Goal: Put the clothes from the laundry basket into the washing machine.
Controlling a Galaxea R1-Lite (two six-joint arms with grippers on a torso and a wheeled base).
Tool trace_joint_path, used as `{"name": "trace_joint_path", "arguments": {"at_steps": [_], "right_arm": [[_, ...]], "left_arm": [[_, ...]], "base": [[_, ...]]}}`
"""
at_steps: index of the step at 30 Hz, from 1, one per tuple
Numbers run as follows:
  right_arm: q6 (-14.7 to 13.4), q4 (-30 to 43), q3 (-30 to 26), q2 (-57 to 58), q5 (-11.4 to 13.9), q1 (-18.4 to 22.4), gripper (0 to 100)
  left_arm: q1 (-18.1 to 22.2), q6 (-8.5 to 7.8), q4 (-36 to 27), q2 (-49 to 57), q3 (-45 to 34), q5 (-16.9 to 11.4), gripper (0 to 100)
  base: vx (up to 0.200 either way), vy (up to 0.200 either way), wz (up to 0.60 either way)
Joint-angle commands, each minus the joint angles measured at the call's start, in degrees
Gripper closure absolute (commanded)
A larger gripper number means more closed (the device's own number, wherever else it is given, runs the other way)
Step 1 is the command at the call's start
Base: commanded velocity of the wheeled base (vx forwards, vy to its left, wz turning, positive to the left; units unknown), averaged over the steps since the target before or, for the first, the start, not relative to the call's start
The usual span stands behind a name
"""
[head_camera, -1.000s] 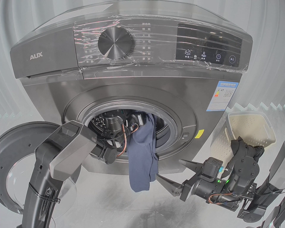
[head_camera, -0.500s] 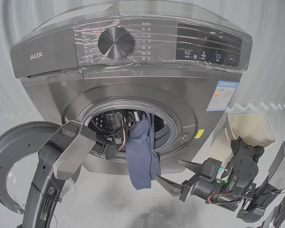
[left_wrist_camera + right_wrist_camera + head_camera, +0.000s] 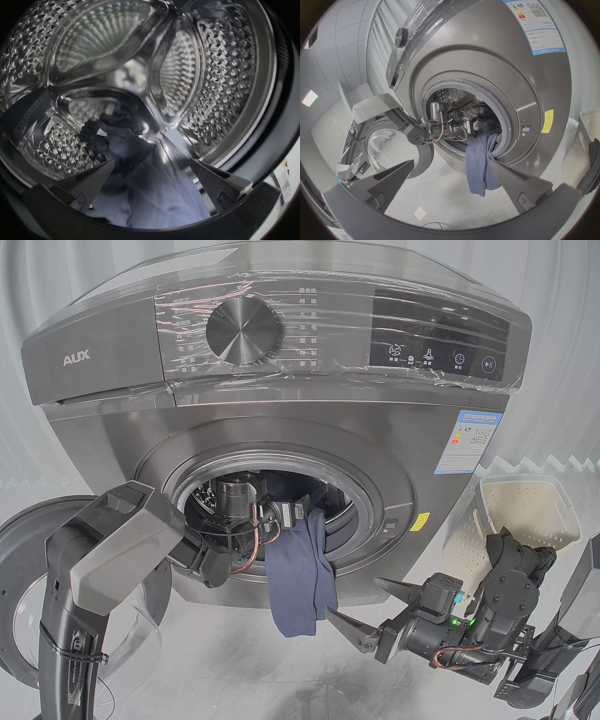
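Note:
A dark blue garment (image 3: 300, 571) hangs over the lower rim of the washing machine's (image 3: 350, 446) open port. Part of it trails down the front and part lies inside the drum (image 3: 218, 78). My left arm reaches through the port. In the left wrist view my left gripper (image 3: 150, 165) is open, and the blue garment (image 3: 156, 200) lies on the drum floor under its spread fingers. My right gripper (image 3: 351, 596) hovers open and holds nothing, low in front of the machine and just right of the garment's (image 3: 476, 162) hanging end.
The cream laundry basket (image 3: 531, 509) stands against the machine's right side, behind my right arm. The round door (image 3: 25, 590) is swung fully open on the left. Grey floor (image 3: 237, 659) lies in front of the machine.
My left arm's elbow has swung left and its wrist has turned inside the port. The garment's top has dropped from the gripper's height onto the rim. The right arm has barely moved.

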State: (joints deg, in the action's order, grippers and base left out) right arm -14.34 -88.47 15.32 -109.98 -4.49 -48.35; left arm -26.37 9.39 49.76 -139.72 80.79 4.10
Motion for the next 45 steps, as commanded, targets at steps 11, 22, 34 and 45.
{"name": "trace_joint_path", "arguments": {"at_steps": [11, 22, 34, 45], "right_arm": [[0.01, -0.04, 0.15, -0.5, 0.0, -0.26, 0], [0.1, -0.04, 0.15, -0.58, 0.0, -0.08, 0], [0.1, -0.04, 0.58, -0.58, 0.0, -0.34, 0], [0.19, -0.04, 1.46, -0.5, 0.0, 0.1, 0]], "left_arm": [[-3.87, -0.6, -0.37, 2.34, -11.88, -4.8, 0], [-3.87, -3.41, 0.25, -1.79, -8.63, -4.01, 0], [-3.51, -1.83, 2.71, -3.37, -6.26, -4.01, 100], [-0.09, -0.25, 6.31, -3.28, 3.06, 1.27, 100]], "base": [[0.0, 0.0, 0.0], [0.0, 0.0, 0.0], [0.0, 0.0, 0.0], [0.0, 0.0, 0.0]]}}
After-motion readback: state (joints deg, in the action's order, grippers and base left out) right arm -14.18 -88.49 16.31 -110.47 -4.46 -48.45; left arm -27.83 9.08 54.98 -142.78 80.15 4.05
